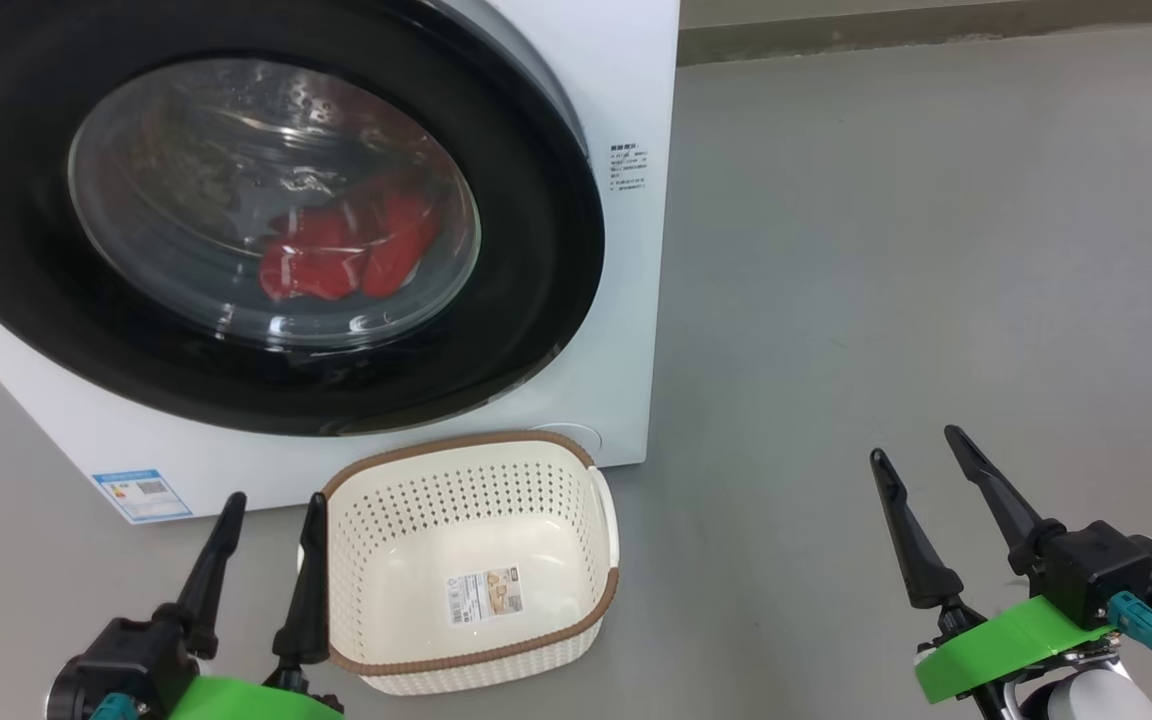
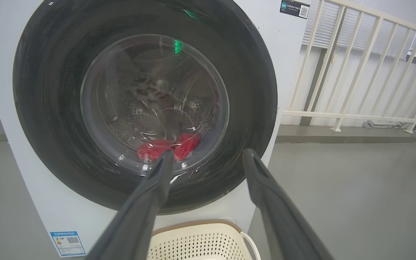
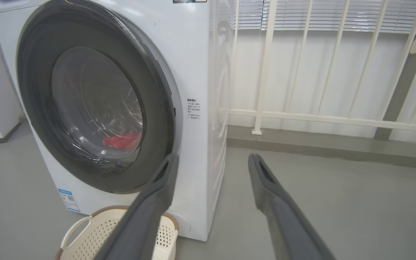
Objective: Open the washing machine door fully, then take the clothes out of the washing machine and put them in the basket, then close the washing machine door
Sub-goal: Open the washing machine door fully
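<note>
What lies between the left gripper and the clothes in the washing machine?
The washing machine door, its glass bowl across the opening. In the left wrist view, the clothes show through that glass beyond the open left gripper.

The washing machine door [image 1: 548, 250] sits shut on the white washing machine [image 1: 636, 90], red clothes [image 1: 346, 250] behind its glass. The basket [image 1: 466, 447] stands on the grey floor [image 1: 886, 250] just before it. The left gripper [image 1: 276, 500], fingers spread, hangs just left of the basket, the right gripper [image 1: 914, 443], spread too, well off right.

Grey floor [image 1: 886, 250], white washing machine [image 1: 626, 90] standing on it, cream basket [image 1: 466, 460] just before the machine
</note>
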Available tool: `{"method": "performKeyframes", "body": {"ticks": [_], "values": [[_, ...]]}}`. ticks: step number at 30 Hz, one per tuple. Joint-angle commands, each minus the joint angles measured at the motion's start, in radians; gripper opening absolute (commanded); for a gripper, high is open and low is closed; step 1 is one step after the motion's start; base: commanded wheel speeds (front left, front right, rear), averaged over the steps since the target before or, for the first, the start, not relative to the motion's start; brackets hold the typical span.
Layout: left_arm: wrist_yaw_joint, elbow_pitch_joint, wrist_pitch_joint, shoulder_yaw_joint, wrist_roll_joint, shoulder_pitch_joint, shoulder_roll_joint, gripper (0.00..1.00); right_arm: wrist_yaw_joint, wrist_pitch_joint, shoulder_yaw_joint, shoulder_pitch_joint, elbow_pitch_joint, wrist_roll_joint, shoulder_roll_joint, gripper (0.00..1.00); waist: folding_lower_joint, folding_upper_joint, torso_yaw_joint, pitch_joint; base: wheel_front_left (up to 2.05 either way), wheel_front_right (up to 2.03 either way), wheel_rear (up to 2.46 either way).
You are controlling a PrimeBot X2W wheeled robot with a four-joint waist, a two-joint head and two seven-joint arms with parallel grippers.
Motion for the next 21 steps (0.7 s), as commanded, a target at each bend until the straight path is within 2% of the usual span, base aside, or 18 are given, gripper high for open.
{"method": "performKeyframes", "body": {"ticks": [1, 2, 10, 14, 21], "values": [[-0.005, -0.032, -0.012, 0.028, 0.006, -0.043, 0.012, 1.00, -0.001, -0.006, 0.020, -0.047, -0.021, 0.005, -0.018, 0.04, 0.0000, 0.0000, 0.003, 0.004, 0.00, 0.00, 0.00], [-0.005, -0.033, -0.012, 0.028, 0.006, -0.045, 0.012, 1.00, -0.001, -0.006, 0.022, -0.049, -0.020, 0.009, -0.020, 0.00, 0.0000, 0.0000, 0.005, 0.007, 0.00, 0.00, 0.00], [-0.005, -0.069, -0.012, 0.026, -0.014, -0.073, 0.011, 1.00, -0.001, -0.006, 0.012, -0.109, -0.004, 0.094, -0.018, 0.00, 0.0000, 0.0000, 0.028, 0.069, 0.00, 0.00, 0.00], [-0.005, -0.088, -0.012, 0.021, -0.021, -0.092, 0.010, 1.00, -0.001, -0.006, 0.013, -0.157, 0.018, 0.201, -0.012, 0.00, 0.0000, 0.0000, 0.041, 0.114, 0.00, 0.00, 0.00], [-0.005, -0.111, -0.012, 0.015, -0.038, -0.127, 0.010, 1.00, -0.001, -0.006, 0.080, -0.277, 0.071, 0.390, -0.051, 0.00, 0.0000, 0.0000, 0.058, 0.195, 0.00, 0.00, 0.00]]}}
